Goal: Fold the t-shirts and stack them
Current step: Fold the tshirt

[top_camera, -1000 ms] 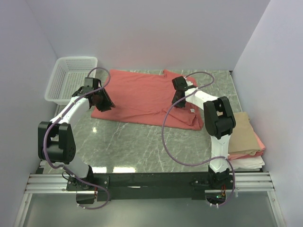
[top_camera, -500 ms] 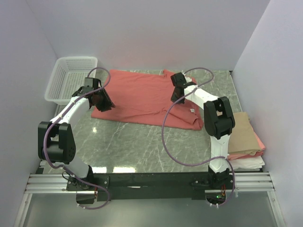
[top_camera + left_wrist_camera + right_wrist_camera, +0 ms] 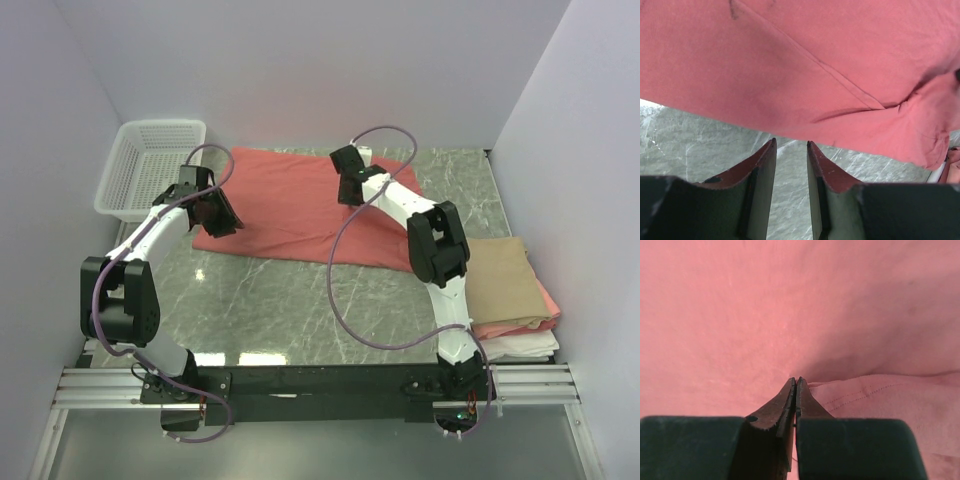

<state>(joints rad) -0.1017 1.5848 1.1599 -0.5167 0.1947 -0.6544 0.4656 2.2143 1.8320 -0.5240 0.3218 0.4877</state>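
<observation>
the right gripper (image 3: pixel 348 192) has swept leftward, pinched on an edge of the salmon-red shirt (image 3: pixel 285 205) spread on the table (image 3: pixel 300 300), starting the fold, while the left gripper (image 3: pixel 222 222) hovers open beside it.

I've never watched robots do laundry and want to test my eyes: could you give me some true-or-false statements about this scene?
1. The left fingers are open and hold nothing. True.
2. The right fingers are wide open. False: they are shut, pinching the red shirt.
3. A tan shirt tops the stack on the right. True.
4. The red shirt lies folded on that stack. False: it lies on the table, mostly spread out.
5. The basket stands by the right arm. False: it stands at the far left.
</observation>
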